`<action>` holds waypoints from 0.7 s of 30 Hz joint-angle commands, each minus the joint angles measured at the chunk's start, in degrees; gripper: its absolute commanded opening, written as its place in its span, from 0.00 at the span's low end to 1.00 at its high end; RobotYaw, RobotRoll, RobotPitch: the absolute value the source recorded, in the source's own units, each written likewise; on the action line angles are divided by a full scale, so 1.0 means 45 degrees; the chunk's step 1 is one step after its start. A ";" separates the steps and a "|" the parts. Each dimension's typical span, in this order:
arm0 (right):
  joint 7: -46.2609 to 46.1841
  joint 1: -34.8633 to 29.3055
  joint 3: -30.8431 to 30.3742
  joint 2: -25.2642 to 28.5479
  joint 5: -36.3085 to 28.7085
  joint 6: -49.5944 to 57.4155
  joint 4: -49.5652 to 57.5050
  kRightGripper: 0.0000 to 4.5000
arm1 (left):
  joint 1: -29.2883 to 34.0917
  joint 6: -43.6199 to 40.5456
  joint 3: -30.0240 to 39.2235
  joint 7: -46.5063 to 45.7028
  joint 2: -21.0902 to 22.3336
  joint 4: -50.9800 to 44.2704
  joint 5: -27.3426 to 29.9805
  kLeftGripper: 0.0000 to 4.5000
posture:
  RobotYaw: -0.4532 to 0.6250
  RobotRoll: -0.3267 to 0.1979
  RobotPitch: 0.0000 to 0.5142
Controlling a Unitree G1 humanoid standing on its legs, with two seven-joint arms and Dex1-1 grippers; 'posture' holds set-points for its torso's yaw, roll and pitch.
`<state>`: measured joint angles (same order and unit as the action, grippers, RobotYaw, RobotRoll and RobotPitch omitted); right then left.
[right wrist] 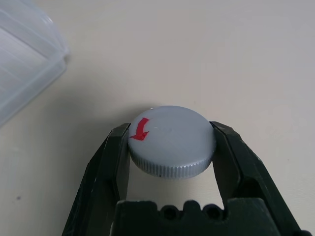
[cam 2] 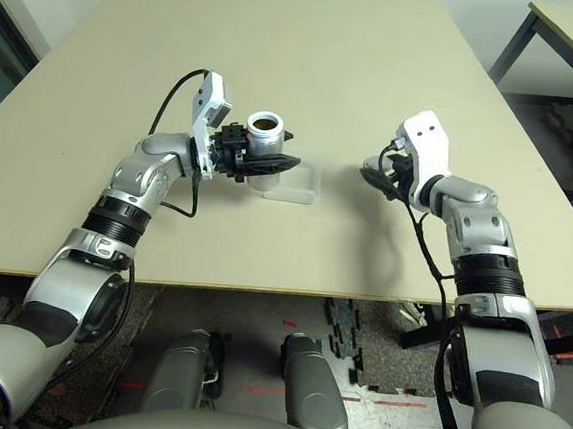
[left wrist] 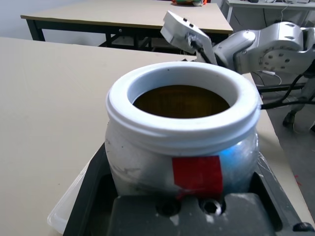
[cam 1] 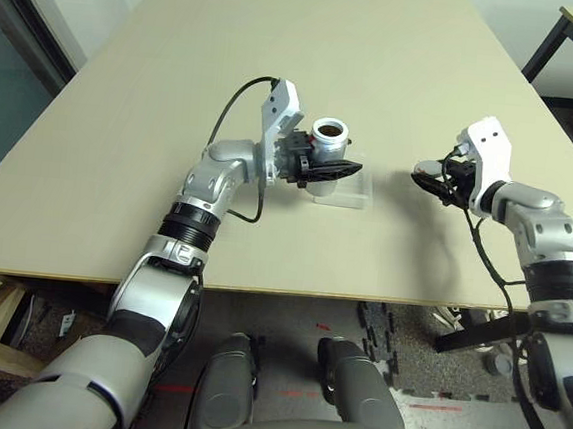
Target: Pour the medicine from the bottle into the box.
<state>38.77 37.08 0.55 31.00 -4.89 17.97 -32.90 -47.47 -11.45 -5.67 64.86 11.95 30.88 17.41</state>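
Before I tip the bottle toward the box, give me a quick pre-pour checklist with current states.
1. Small silver-grey bottle with red stripe clamped in left gripper: ok.
2. Bottle mouth uncapped: ok.
3. Bottle upright: ok.
4. Clear square plastic box beneath the bottle: ok.
5. Round grey cap with red arrow between the fingers of the right gripper, away from the box: ok.
6. Cap released: cannot tell.

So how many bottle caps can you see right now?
1. The grey cap with a red arrow sits between the right gripper's jaws, low over the table, right of the uncapped bottle.
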 commanded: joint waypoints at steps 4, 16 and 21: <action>-0.0279 0.0155 0.0094 0.0062 0.0312 -0.1066 -0.0351 1.00 | 0.0111 0.0065 -0.0042 -0.0050 0.0143 0.0046 -0.0181 0.59 | 0.24 0.62 0.22; 0.3232 -0.0597 0.0937 0.1182 -0.1849 -0.1477 0.2056 1.00 | -0.0323 0.0544 0.0088 -0.0233 0.0481 0.0763 -0.0525 0.59 | 0.23 0.62 0.23; 0.5543 -0.1089 0.0863 0.1623 -0.2977 -0.1378 0.3197 1.00 | -0.0605 0.0877 0.0148 -0.0216 0.0634 0.1308 -0.0686 0.59 | 0.22 0.62 0.22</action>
<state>60.36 32.96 4.45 37.63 -16.23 11.48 -20.83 -49.06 -8.41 -5.06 64.08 14.46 35.35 15.41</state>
